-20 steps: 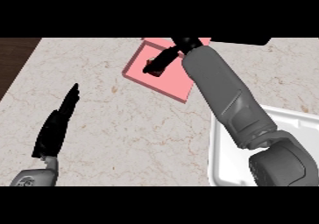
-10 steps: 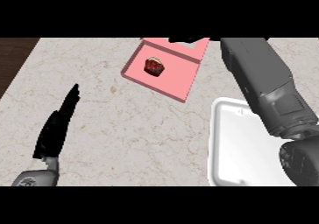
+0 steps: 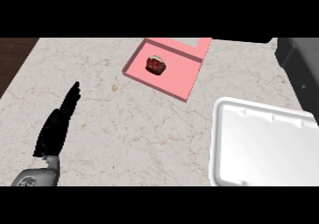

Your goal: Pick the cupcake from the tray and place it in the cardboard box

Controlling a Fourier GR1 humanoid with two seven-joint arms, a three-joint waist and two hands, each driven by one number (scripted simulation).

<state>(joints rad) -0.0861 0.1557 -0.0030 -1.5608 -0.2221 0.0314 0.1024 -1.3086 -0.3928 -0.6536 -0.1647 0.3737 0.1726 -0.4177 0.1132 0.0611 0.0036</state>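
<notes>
A dark red cupcake stands upright inside the pink box at the far middle of the counter, with nothing touching it. The box is open on top, and its flap lies back at the far side. A white tray sits at the near right with nothing on the part that shows. My left hand rests at the near left, fingers straight and pointing away, holding nothing. Of my right arm only the grey forearm shows at the right edge; its hand is out of the picture.
The marbled counter top spreads between my left hand, the box and the tray. A dark wooden strip runs beyond the counter's left edge.
My right arm has pulled back from the pink box to the right edge, and its hand has left the view. The cupcake stays in the box. The left hand has not moved.
</notes>
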